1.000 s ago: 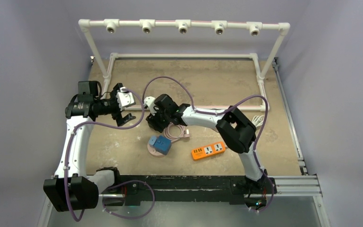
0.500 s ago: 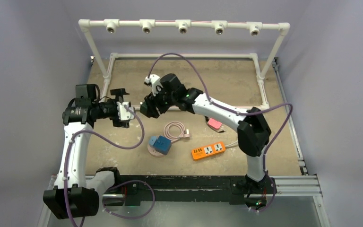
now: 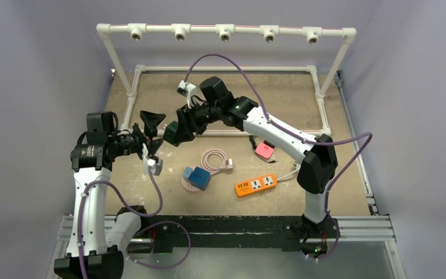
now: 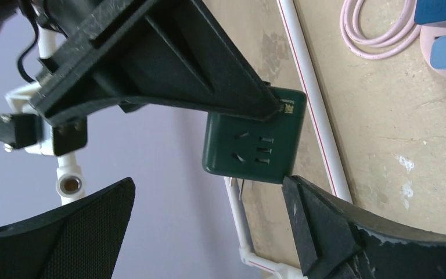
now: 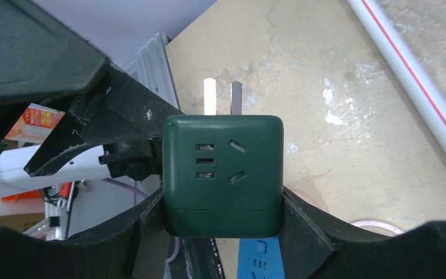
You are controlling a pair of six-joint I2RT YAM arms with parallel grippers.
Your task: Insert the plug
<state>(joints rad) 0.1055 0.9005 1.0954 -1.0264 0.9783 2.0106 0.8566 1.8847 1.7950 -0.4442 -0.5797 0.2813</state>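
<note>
A dark green cube plug (image 5: 223, 168) with two metal prongs (image 5: 220, 96) sits between the fingers of my right gripper (image 5: 223, 200), which is shut on its lower half. In the top view the plug (image 3: 170, 132) hangs in the air left of centre, right beside my left gripper (image 3: 153, 132). In the left wrist view the plug (image 4: 252, 139) hovers just past my left gripper (image 4: 209, 183), which is wide open and empty. The plug's lower corner is close to one left fingertip (image 4: 293, 189). An orange power strip (image 3: 256, 185) lies on the table.
A blue plug on a pink disc (image 3: 196, 178) and a coiled pink cable (image 3: 215, 160) lie near the middle. A small pink item (image 3: 263, 150) lies right of them. A white pipe frame (image 3: 226, 68) borders the back of the board.
My right arm has lifted the green plug off the table and carried it left and up to the left gripper. The left wrist has turned and swung toward it.
</note>
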